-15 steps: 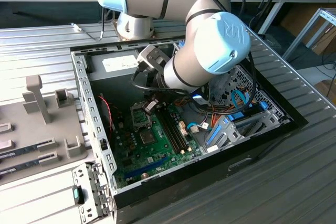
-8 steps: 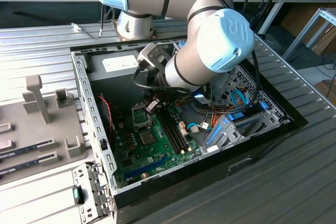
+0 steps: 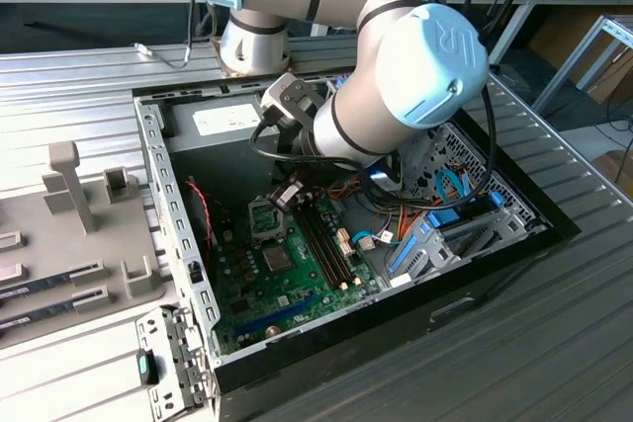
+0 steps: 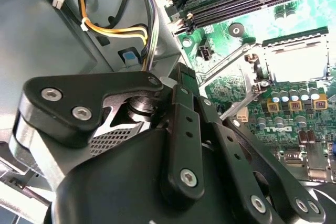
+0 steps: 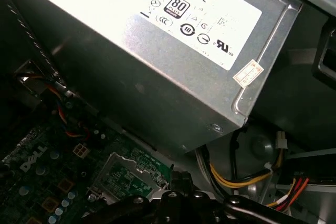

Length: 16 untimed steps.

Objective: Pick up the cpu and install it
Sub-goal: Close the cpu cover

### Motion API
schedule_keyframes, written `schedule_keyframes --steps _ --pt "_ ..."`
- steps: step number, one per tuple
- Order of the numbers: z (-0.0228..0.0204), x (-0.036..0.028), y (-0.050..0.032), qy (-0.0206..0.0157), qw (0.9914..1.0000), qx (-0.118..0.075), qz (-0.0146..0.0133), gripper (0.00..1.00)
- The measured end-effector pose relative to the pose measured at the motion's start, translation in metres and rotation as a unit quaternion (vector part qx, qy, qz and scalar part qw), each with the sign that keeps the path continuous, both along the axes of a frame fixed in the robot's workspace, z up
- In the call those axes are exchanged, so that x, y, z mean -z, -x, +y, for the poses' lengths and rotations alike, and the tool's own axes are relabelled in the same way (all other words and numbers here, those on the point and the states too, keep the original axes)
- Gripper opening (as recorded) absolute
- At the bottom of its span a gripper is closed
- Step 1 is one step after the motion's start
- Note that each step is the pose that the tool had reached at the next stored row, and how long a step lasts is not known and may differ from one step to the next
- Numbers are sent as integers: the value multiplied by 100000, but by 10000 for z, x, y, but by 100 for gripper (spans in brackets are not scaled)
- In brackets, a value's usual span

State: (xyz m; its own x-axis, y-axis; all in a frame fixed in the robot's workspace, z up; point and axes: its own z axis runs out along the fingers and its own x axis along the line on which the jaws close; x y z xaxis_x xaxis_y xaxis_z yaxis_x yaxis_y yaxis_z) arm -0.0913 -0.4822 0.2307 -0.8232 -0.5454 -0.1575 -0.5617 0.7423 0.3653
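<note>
My gripper (image 3: 287, 195) hangs low inside the open computer case, beside the motherboard's cpu socket (image 3: 265, 217). In the second wrist view the socket (image 4: 296, 59) has a metal frame swung open from a pale, glaring square, and its thin lever (image 4: 231, 64) stands away from it. The gripper's black linkage (image 4: 184, 145) fills the foreground of that picture. The first wrist view looks past the black gripper parts (image 5: 184, 205) at the socket frame (image 5: 126, 179). The cpu itself is hidden; I cannot tell whether it is under the gripper or in the socket.
The grey power-supply box (image 5: 157, 61) sits close behind the socket, with bundled coloured wires (image 4: 105, 24) beside it. Long dark memory slots (image 3: 321, 234) run next to the gripper. Metal case walls (image 3: 163, 195) ring the board. A grey fixture tray (image 3: 59, 244) lies at the exterior view's left.
</note>
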Motion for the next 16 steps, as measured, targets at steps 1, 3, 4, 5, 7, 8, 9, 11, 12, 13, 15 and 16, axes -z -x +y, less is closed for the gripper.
schedule_keyframes --steps 1,3,4,5,7,8,9,11,12,13,15,16 --pt "-1 -3 0 -5 100000 0 -3 11" --pt "-4 -9 0 14 100000 2 5 11" --pt "-5 -14 0 20 100000 -1 9 11" --pt "-7 -24 0 13 100000 -1 6 11" --pt "-8 -31 0 0 100000 2 -1 11" --pt "-14 -34 0 10 100000 -2 5 11" --pt "-22 -34 -1 12 100000 -12 5 11" --pt "-47 -35 0 66 100000 4 2 11" --pt "-52 -35 0 94 100000 -2 2 11" --pt "-61 -36 0 140 100000 0 3 11" --pt "-97 -39 0 280 100000 -3 6 11" --pt "-109 -40 0 311 100000 -3 6 11"
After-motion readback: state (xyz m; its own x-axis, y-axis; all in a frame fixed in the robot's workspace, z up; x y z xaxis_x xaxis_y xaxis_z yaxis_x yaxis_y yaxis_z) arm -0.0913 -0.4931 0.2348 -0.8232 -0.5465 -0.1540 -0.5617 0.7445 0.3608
